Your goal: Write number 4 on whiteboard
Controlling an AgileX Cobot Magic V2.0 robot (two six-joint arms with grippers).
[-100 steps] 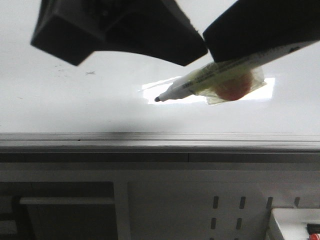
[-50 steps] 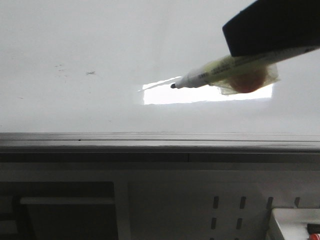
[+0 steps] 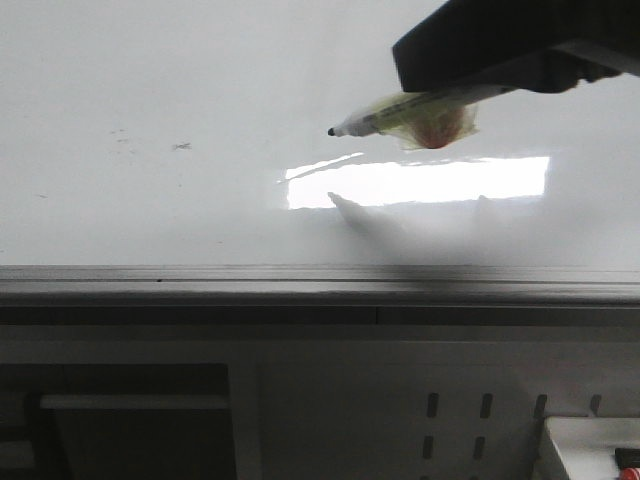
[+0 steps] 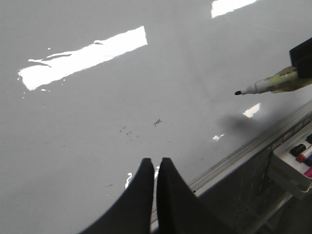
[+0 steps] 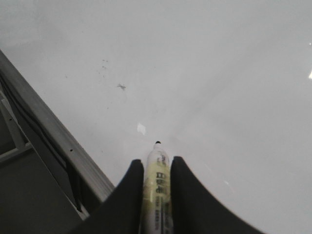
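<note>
Clamped between the black fingers of the right gripper point(image 5: 157, 173), a white marker pen point(image 3: 400, 115) hangs above the whiteboard point(image 3: 150, 80), its black tip clear of the surface and its shadow lying on the board beside the bright rectangular reflection point(image 3: 430, 182). No number 4 is drawn (only faint small smudges point(image 3: 180, 147) mark the board). The left gripper point(image 4: 155, 168) hovers over the whiteboard near its grey metal edge point(image 3: 200, 285), fingers pressed together, holding nothing.
</note>
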